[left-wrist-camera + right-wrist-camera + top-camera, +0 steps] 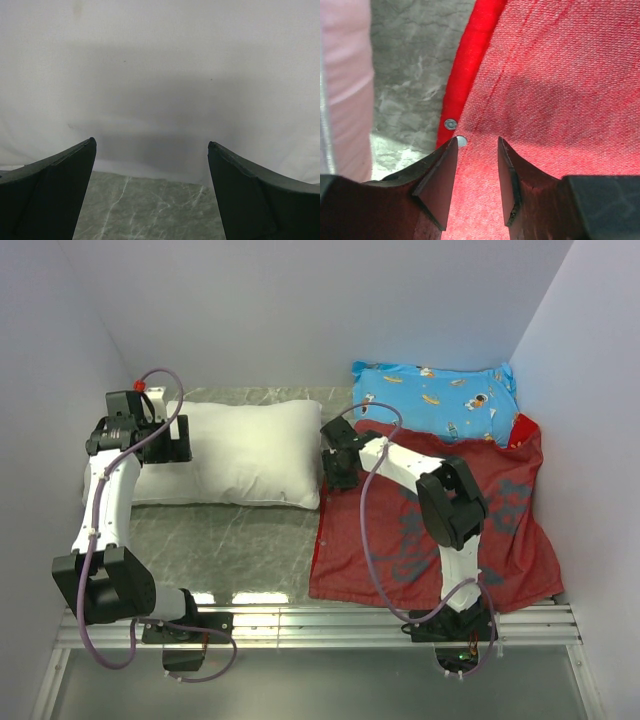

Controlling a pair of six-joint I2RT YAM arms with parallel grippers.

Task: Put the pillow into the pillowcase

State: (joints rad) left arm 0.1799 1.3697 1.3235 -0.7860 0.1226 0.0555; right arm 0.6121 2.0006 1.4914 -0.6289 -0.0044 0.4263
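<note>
Hardly readable: right hand (477,141) on the pillowcase (560,75) hem by a snap (450,124), jaws narrowly apart; pinching or not, I can't tell.
Left hand (151,145): spread wide, facing the pillow (160,75).
Pillow: plump, white, on the left of the counter (230,550).
Pillowcase: dull red, flat, right side, under my right arm (450,500).
Behind: blue cartoon pillow (435,400).

Pillow (245,450) left — pillowcase (525,530) right, second pillow (440,400) behind.
</note>
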